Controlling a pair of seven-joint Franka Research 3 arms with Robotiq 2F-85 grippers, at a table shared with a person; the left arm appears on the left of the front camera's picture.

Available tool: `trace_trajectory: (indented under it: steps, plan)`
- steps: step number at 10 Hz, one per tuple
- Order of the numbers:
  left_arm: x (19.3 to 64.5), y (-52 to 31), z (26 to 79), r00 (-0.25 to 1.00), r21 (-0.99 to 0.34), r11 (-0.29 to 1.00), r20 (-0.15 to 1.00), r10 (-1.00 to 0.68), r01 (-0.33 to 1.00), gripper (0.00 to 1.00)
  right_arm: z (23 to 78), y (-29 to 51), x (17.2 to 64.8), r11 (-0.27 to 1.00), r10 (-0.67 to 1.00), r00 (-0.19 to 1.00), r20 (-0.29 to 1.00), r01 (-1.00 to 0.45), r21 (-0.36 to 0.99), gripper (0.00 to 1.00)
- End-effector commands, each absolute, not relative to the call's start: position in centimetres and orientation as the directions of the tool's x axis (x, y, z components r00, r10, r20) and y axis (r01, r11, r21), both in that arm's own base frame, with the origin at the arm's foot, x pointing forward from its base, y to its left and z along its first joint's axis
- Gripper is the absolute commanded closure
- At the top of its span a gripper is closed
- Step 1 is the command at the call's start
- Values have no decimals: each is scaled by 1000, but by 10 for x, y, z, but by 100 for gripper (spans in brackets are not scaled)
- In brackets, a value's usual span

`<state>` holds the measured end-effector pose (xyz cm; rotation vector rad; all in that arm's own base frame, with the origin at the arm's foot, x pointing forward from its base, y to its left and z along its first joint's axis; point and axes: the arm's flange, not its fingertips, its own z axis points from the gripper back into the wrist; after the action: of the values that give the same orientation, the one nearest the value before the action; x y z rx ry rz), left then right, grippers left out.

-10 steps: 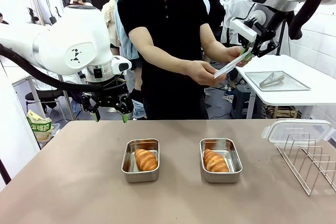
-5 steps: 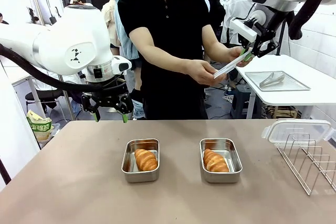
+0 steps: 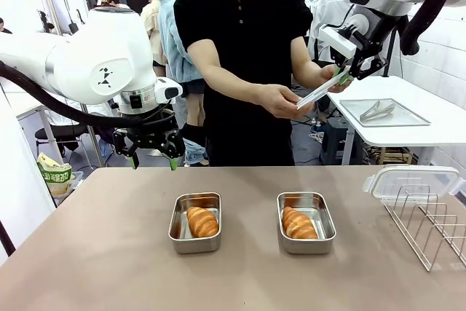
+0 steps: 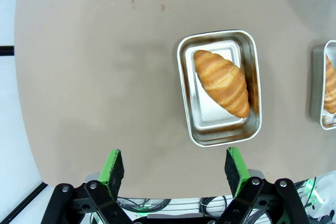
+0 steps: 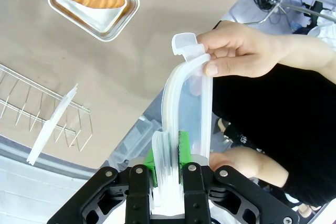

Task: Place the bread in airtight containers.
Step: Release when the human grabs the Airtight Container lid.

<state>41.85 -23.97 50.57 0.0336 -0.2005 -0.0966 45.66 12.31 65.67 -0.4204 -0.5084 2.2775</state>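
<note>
While inside two tins point(image 3: 194, 246) point(image 3: 306, 247), two croissants point(image 3: 202, 221) point(image 3: 299, 223).

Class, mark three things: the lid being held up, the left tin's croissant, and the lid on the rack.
Held lid point(image 5: 189, 103): right wrist view, clear panel.
Left croissant point(image 3: 202, 221): front view, middle.
Rack lid point(image 3: 411, 180): front view, top face.

there are two tins, left tin point(image 3: 195, 246) and right tin point(image 3: 307, 247), and two croissants, left croissant point(image 3: 202, 221) and right croissant point(image 3: 298, 223). two lids, far lid point(image 3: 319, 93) and near lid point(image 3: 411, 180), and one wire rack point(image 3: 426, 231).
</note>
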Motion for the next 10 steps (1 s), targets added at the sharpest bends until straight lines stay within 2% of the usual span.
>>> trace_trajectory:
  steps: [1,4,5,10]
  plan:
    - [419,-238,508,975,49,994,196,-102,94,0,656,121,456,-648,725,-673,-147,-593,-478,100]
    - [419,-238,508,975,49,994,196,-102,94,0,657,123,457,-639,734,-664,-143,-604,-477,100]
    - [419,-238,508,975,49,994,196,-102,94,0,659,125,454,-630,735,-665,-129,-602,-490,96]
    - [419,-238,508,975,49,994,196,-102,94,0,661,127,449,-645,723,-676,-144,-585,-492,9]
